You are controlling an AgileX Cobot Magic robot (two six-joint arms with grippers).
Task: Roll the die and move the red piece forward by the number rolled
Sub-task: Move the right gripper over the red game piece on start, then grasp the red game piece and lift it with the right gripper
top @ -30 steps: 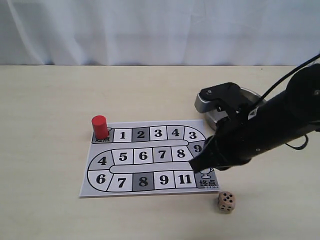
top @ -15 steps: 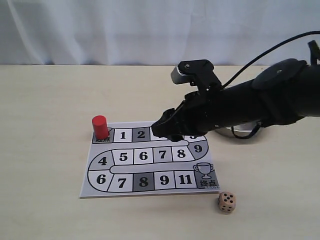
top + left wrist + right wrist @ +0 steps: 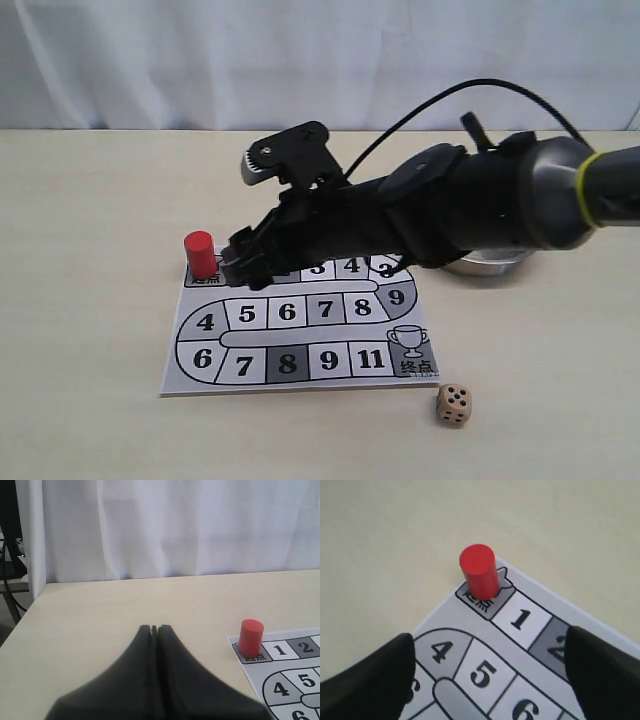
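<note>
Right fingers (image 3: 380,680): standing wide apart and gripping nothing. They are hovering over the board (image 3: 300,340), straddling the row beginning at square 1, with the tips pointing at the start corner. No contact with anything is showing.

Red piece (image 3: 479,577): standing upright on the start square at the board's corner, just beside square 1. It is sitting ahead of the right fingers, apart from both and not between them. In the exterior view the piece (image 3: 199,252) is showing just beyond the fingertips.

Left fingers (image 3: 140,680): pressing flat together, with nothing visible between them. They are hanging over the bare counter (image 3: 100,200), off the board on its start-corner side.

Die (image 3: 453,404): resting on the counter just off the board's trophy corner, well apart from both sets of fingers.

Right arm (image 3: 450,210): stretching across the board's top row and hiding several squares there.

Bowl (image 3: 490,265): a metal one, sitting on the counter beside the board's edge near square 9, partly hidden behind the arm.
</note>
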